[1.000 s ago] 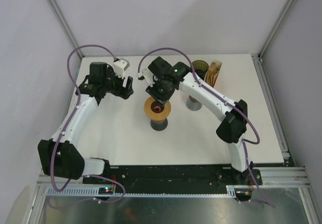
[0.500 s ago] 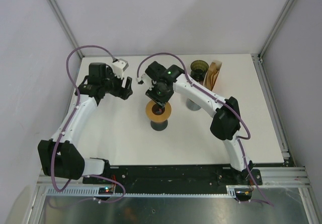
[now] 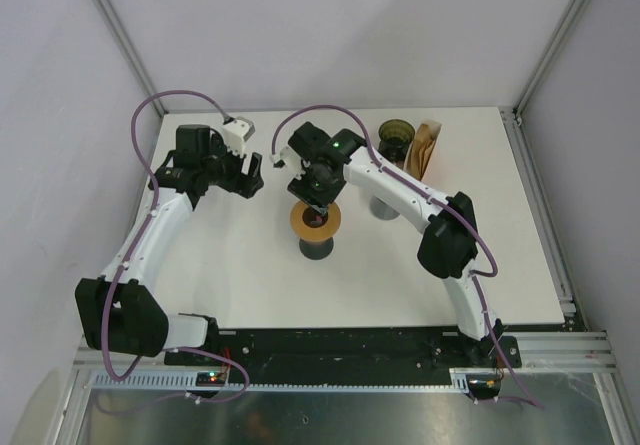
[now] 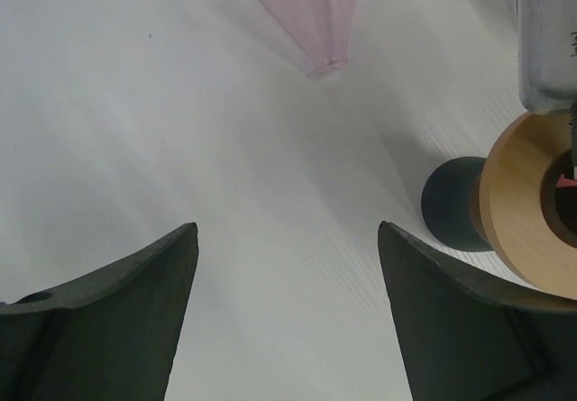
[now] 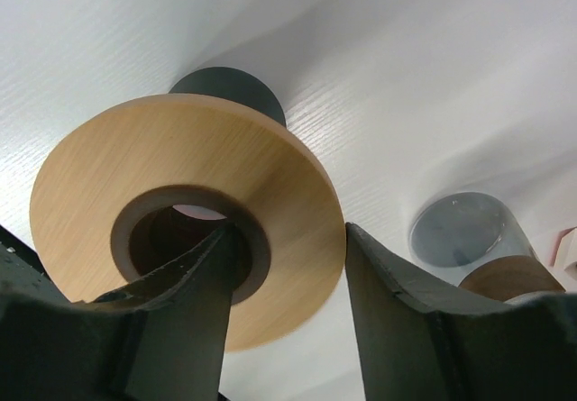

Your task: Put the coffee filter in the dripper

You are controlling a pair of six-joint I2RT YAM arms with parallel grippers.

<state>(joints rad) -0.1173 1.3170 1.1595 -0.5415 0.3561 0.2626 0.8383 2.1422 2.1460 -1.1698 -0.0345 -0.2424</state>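
A wooden ring point(image 3: 315, 223) sits level on a dark stand. My right gripper point(image 3: 314, 205) hangs over it, open. In the right wrist view one finger point(image 5: 194, 284) reaches into the ring's point(image 5: 270, 176) hole and the other stands outside the rim, with a small gap at the hole's wall. Something pink shows inside the hole. A translucent pink cone point(image 4: 311, 9), seemingly the filter holder, stands on the table ahead of my open, empty left gripper point(image 4: 288, 225), which hovers left of the ring point(image 4: 518, 203). Brown coffee filters point(image 3: 428, 145) stand in that holder at the back right.
A dark green cup point(image 3: 396, 137) stands beside the filter holder. A grey cylinder point(image 3: 385, 205) with a brown band stands right of the ring, under the right forearm, and appears in the right wrist view point(image 5: 460, 230). Frame rails border the white table point(image 3: 250, 285).
The right arm shifted its elbow left and the wooden ring went from tilted and raised to level on its stand. The right jaws have widened slightly. The left arm has stayed still.
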